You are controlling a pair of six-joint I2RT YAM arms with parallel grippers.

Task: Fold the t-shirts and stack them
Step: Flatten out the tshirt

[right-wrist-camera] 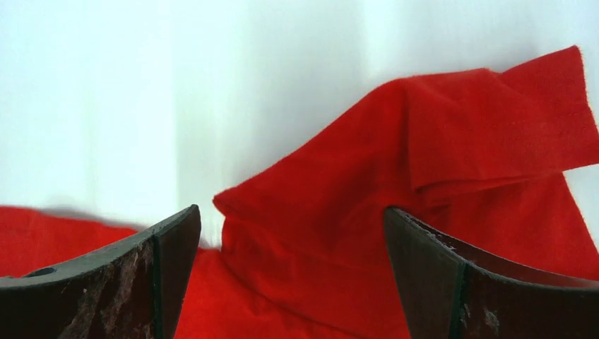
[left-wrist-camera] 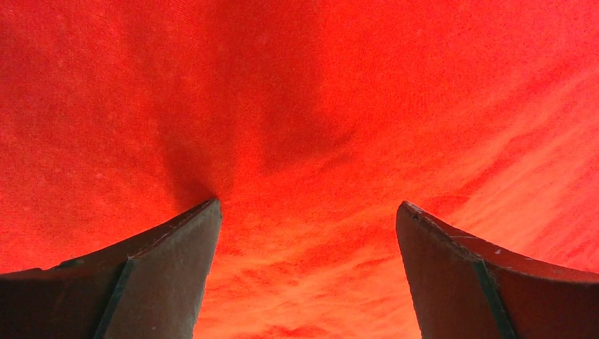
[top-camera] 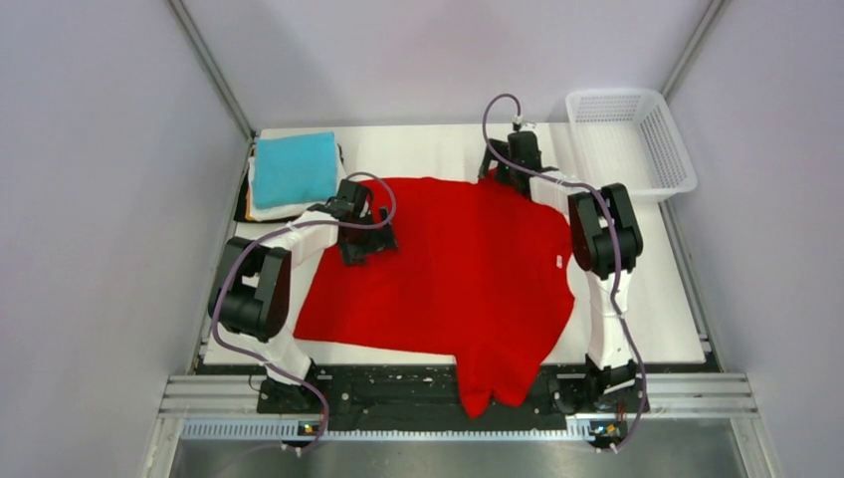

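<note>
L end effector (left-wrist-camera: 309, 205) wide open, empty, close over red tee (top-camera: 468, 274). R end effector (right-wrist-camera: 291, 208) also wide, astride a bunched sleeve. Tee spread mid-bench (top-camera: 428, 149), one part drooping off near edge. Tip: flatten sleeve 1st, pinch full thickness, lift both sides evenly.

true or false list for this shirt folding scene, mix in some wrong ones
1. The red t-shirt lies spread on the table, with one part hanging over the near edge. True.
2. The teal shirt tops a stack at the far right. False: the stack is at the far left.
3. The left gripper and the right gripper are both open. True.
4. The red t-shirt is in the basket. False: the basket stands apart at the far right.
</note>
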